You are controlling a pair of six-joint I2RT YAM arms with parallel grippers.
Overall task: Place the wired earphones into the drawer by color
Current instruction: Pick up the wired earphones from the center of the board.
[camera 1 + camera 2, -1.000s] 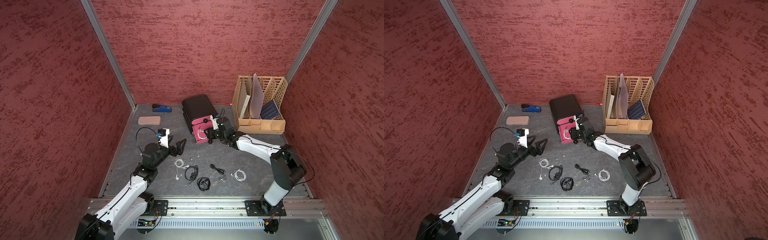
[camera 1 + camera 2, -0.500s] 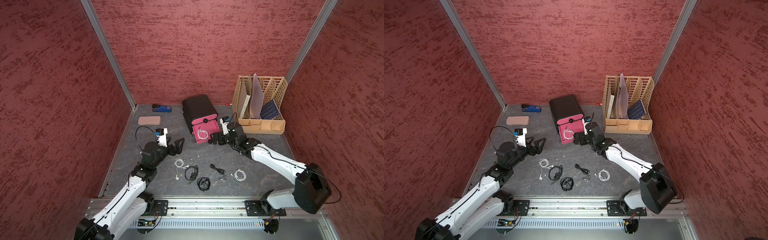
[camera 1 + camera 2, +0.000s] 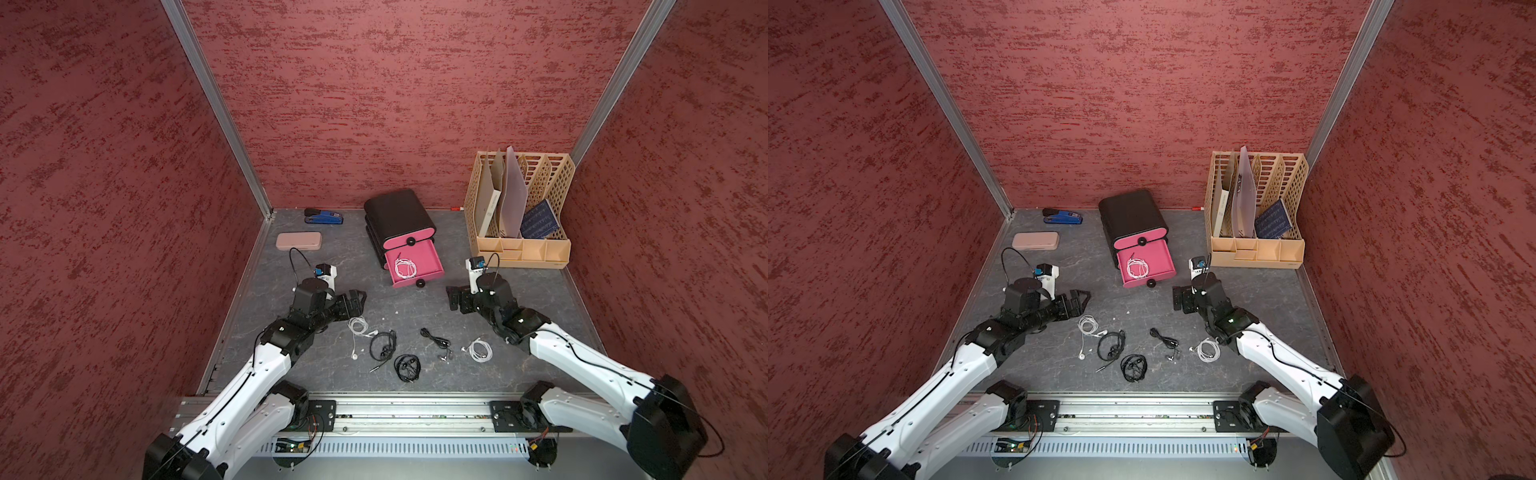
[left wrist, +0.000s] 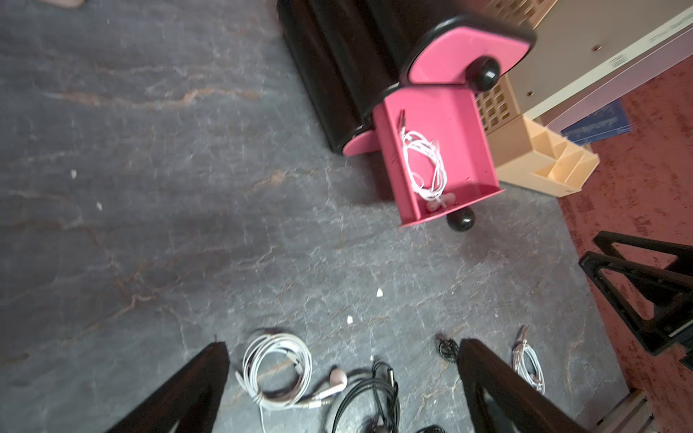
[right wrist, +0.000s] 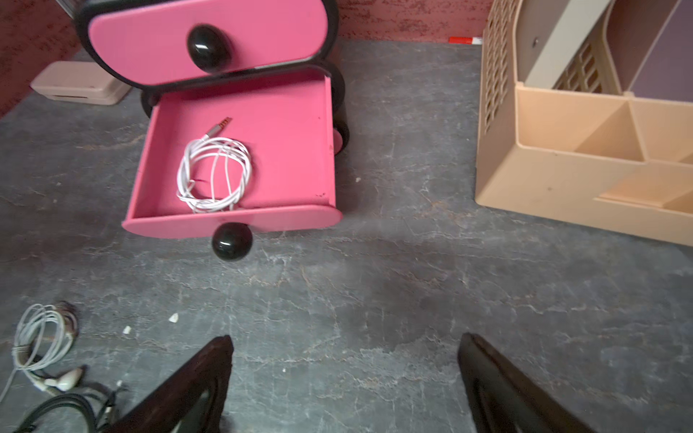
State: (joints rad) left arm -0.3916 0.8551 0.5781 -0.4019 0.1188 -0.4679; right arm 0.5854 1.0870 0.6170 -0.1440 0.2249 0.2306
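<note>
White earbuds (image 4: 438, 201) in drawer (image 4: 463, 123), left-wrist view

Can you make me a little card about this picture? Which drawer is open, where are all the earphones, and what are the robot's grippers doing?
Open drawer: middle drawer of the black cabinet
Inside it: one white earphone coil
On the table: two white coils, three black coils
Red earphones: none in view
Left gripper: open, empty
Right gripper: open, empty
</note>
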